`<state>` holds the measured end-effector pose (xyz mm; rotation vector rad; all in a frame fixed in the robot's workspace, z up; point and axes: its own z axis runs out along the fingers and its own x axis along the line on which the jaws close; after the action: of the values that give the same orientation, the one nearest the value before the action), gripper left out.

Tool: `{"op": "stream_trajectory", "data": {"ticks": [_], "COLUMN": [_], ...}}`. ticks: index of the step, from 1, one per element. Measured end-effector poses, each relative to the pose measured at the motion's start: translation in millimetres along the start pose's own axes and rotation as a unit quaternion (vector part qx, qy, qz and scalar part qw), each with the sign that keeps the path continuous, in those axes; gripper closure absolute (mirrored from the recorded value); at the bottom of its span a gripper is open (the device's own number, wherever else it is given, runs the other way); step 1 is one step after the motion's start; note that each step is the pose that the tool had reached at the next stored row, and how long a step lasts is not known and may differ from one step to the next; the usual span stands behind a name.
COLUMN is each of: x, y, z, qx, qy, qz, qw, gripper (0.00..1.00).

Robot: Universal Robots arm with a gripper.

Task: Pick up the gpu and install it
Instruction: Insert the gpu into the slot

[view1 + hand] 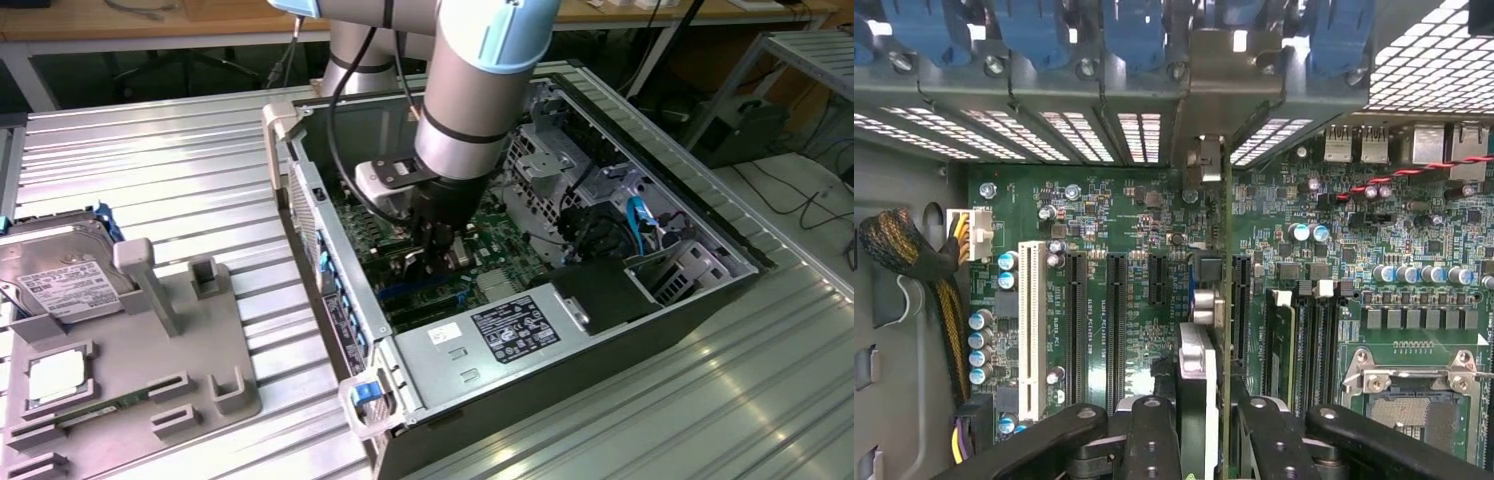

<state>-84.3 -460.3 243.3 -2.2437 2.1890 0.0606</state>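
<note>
The gpu, clamped edge-on in the pincer inside the computer case, is best kept upright and lined up over the motherboard slot before being pressed down evenly.

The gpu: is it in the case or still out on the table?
In the case. The gpu stands on edge between the pincer's fingers, over the motherboard slots; whether it is fully seated, cannot tell.

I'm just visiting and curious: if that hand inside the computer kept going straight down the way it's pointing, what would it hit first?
Most likely the motherboard. The hand grips the gpu edge-on, pointing down into the open case, so the card's lower edge would probably meet a black expansion slot there first, though depth is hard to judge.
</note>
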Motion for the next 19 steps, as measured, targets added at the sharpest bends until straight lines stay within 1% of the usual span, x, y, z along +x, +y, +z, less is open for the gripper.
{"op": "stream_trajectory", "data": {"ticks": [4, 8, 19], "x": [-0.1, -0.1, 0.4], "y": [1.5, 1.7, 1.7], "z": [0.2, 0.2, 1.3], "qx": [-0.0001, -0.0018, -0.0021], "qy": [0.0, 0.0, 0.0], "qz": [0.0, 0.0, 0.0], "qw": [1.0, 1.0, 1.0], "gripper": [0.72, 0.72, 0.72]}}
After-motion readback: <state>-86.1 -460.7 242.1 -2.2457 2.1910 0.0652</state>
